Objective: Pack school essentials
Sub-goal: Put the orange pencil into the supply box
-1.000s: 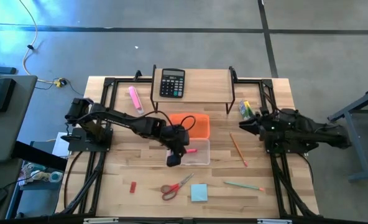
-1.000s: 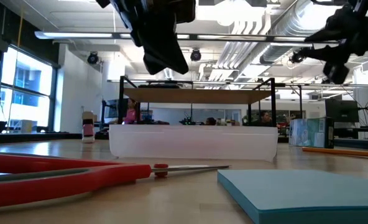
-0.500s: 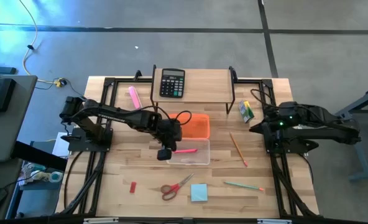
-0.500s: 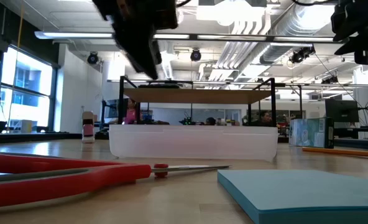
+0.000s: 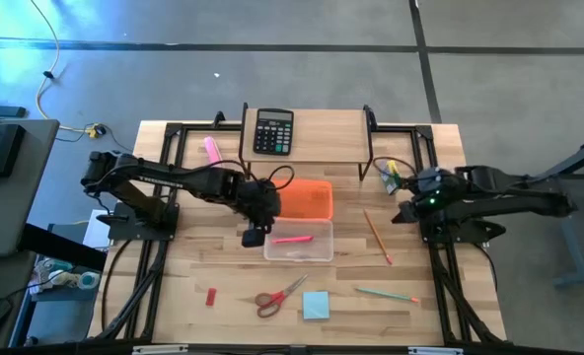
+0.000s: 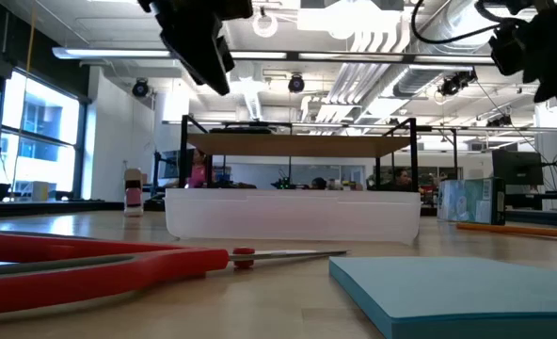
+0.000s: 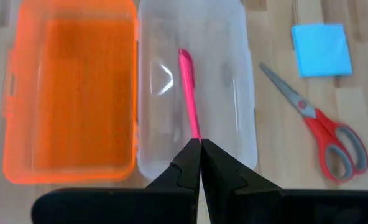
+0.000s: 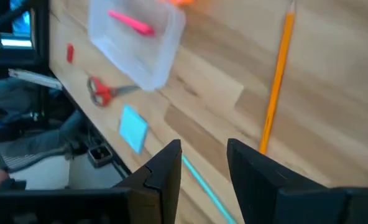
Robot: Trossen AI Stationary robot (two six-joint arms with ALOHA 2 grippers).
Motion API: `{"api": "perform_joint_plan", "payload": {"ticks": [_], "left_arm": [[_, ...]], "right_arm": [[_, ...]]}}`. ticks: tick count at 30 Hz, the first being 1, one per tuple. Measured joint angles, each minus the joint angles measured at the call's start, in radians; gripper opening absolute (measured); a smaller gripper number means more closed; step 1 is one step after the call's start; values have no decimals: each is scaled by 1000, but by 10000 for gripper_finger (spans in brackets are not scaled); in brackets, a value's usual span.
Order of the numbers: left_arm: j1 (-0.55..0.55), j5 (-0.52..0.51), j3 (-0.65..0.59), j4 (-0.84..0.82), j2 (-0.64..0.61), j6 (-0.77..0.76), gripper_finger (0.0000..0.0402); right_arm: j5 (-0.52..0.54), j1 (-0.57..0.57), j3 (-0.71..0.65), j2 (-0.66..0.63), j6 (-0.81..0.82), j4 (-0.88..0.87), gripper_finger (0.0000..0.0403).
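A clear box (image 5: 299,242) with its orange lid (image 5: 305,199) open holds a pink pen (image 7: 188,87). My left gripper (image 5: 254,235) hangs shut above the table at the box's left edge, touching nothing. My right gripper (image 5: 401,209) is open in the air near the table's right side, above the far end of the orange pencil (image 8: 276,93). Red-handled scissors (image 5: 280,295), a light-blue sticky-note pad (image 5: 316,305), a green pen (image 5: 386,293) and a red eraser (image 5: 211,295) lie flat near the table's near edge. A yellow pack (image 5: 390,175) lies by the shelf's right leg.
A black calculator (image 5: 273,130) sits on a low wooden shelf (image 5: 322,148) at the far side. A pink marker (image 5: 213,150) lies left of the shelf. Black frame rails (image 5: 164,197) run along both sides of the table. Bare wood lies between the box and the scissors.
My left gripper has moved from above the clear box toward the table's left edge and risen a little. The pink pen lies in the box. My right gripper has drawn back slightly toward the table's right edge.
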Motion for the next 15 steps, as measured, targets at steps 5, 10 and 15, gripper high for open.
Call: {"api": "perform_joint_plan", "payload": {"ticks": [5,10,15], "left_arm": [[0,3,-1,-29,-12,0,3],[0,28,-1,-44,-13,-12,3],[-22,87,-83,48,-23,-51,3]], "right_arm": [[36,112,0,69,102,0,122],[88,228,0,162,184,11,122],[117,326,0,259,233,40,122]]}}
